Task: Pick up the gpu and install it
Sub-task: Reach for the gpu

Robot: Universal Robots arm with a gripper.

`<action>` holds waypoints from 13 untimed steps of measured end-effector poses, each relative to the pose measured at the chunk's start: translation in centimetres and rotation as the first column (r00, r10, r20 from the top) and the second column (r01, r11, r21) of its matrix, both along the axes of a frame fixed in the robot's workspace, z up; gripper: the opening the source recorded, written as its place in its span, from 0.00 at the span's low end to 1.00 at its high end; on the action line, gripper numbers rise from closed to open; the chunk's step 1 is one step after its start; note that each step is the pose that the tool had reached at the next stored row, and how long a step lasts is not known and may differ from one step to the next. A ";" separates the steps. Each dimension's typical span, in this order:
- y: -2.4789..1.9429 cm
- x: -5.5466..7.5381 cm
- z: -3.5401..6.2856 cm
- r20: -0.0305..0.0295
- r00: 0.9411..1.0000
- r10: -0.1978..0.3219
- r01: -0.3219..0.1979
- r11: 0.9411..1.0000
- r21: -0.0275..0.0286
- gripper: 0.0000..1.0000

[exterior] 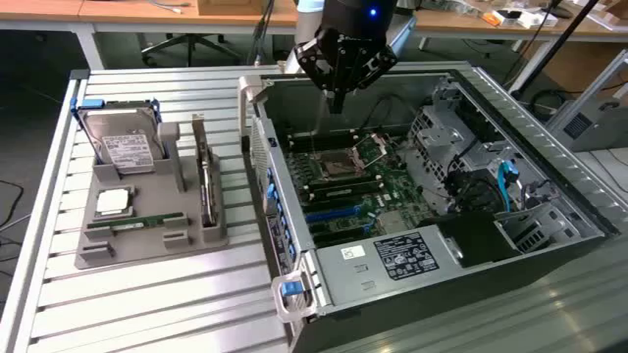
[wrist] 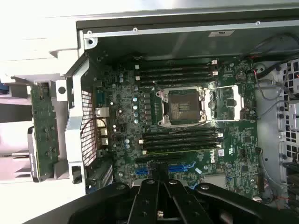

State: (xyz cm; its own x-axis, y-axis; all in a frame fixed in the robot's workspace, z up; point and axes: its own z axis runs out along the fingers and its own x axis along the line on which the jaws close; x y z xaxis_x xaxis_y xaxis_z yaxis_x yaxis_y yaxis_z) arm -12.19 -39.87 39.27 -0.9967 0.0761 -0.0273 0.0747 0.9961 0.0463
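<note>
The arm hung upright over the open computer case [exterior: 257,110], its wrist pointing straight down above the far end of the case's interior. The gripper [exterior: 337,101] had its fingers pressed together, holding nothing and touching nothing, poised well clear of the motherboard [exterior: 345,193] on the case's floor. In the wrist view the closed gripper [wrist: 159,184] looked down on the empty processor socket [wrist: 183,105]. The gpu [exterior: 205,173] stood on edge in a grey holder [exterior: 147,246] outside the case, just beside its wall on the exterior view's left, next to the hard drive [exterior: 123,145].
</note>
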 end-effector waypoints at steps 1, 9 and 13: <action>0.00 0.0 0.00 0.000 1.000 0.000 0.000 1.000 0.000 0.11; 0.00 -0.3 0.00 0.000 1.000 0.000 0.000 1.000 0.000 0.11; 0.00 -0.5 0.00 0.000 1.000 0.000 0.000 1.000 0.000 0.11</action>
